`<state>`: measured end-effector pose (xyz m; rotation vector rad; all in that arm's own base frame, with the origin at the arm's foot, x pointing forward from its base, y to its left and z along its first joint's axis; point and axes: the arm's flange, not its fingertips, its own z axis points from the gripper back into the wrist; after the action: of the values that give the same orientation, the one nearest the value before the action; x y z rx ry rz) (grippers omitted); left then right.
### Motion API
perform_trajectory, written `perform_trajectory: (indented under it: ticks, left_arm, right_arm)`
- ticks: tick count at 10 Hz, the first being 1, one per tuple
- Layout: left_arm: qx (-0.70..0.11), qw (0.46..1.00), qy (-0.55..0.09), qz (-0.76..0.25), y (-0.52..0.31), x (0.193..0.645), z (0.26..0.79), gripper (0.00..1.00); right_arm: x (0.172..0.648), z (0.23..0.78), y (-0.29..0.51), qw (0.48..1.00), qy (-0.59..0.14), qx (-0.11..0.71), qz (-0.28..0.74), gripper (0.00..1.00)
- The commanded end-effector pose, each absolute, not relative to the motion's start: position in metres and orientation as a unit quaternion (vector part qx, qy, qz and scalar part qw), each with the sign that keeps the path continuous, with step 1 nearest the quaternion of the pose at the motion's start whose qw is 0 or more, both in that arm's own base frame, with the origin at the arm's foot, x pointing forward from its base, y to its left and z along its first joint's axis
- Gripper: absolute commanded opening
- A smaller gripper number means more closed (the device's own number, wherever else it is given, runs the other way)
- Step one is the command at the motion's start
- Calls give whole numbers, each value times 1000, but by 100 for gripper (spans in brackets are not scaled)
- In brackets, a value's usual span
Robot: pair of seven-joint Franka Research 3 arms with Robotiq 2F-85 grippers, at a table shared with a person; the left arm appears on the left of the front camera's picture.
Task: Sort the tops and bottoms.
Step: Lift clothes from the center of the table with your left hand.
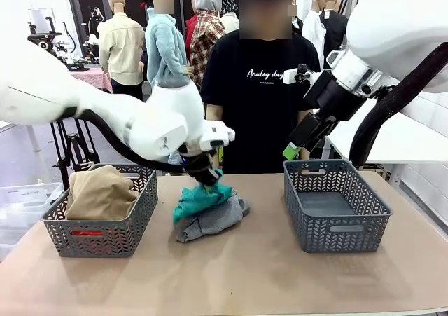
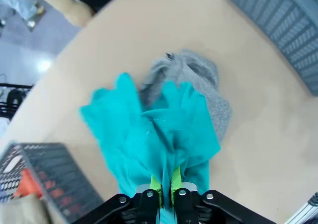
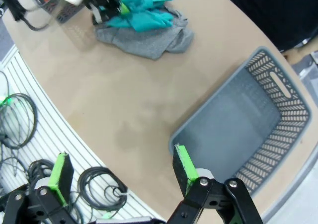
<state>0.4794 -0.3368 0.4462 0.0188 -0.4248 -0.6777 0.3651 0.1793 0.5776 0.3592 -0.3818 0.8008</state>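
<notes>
In the front view, the left gripper (image 1: 207, 173) is seen lowered onto the pile at the middle of the table (image 1: 231, 281), its jaws clamped on the teal-green garment (image 1: 199, 198). That garment is bunched on top of the grey garment (image 1: 215, 222), which is spread flat beneath it and towards the robot. The left basket (image 1: 105, 226) is just beside the pile on the left arm's own side; the tan-beige garment (image 1: 101, 190) is heaped in it, and the orange-red garment (image 1: 87, 232) is glimpsed through its wall. The right gripper (image 1: 297, 145) is held high above the near edge of the table beside the right basket (image 1: 336, 228), well apart from the pile.

In the left wrist view, the green pads are pinched together on a fold of the teal-green garment (image 2: 149, 134). The cloth runs away from the fingers, with the grey garment (image 2: 211, 92) overlapped beyond it. A corner of the left basket (image 2: 47, 167) is seen near, the right basket (image 2: 283, 30) farther off.

In the right wrist view, the right gripper (image 3: 121, 172) is shown with its jaws wide apart and nothing between them, above the near edge of the table beside the right basket (image 3: 280, 92), in which nothing is seen. The two garments (image 3: 146, 10) (image 3: 149, 41) are far from it.

A straight lift is judged necessary, so that the teal piece is peeled off the grey one. The left arm is much the nearer.
</notes>
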Motion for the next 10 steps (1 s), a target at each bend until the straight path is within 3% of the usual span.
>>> perform_trajectory:
  ticks: [1,5,7,10]
  left_arm:
    - [20,923,-249,-293,-309,455,494,0]
    - [37,881,-376,-286,-285,416,592,0]
    - [31,869,-392,-300,-283,398,603,0]
    - [28,883,-365,-294,-287,413,613,0]
  right_arm:
    - [366,578,179,888,-184,169,387,100]
    - [366,578,179,888,-184,169,387,100]
    - [366,578,179,888,-184,169,387,100]
    - [366,578,179,888,-184,169,387,100]
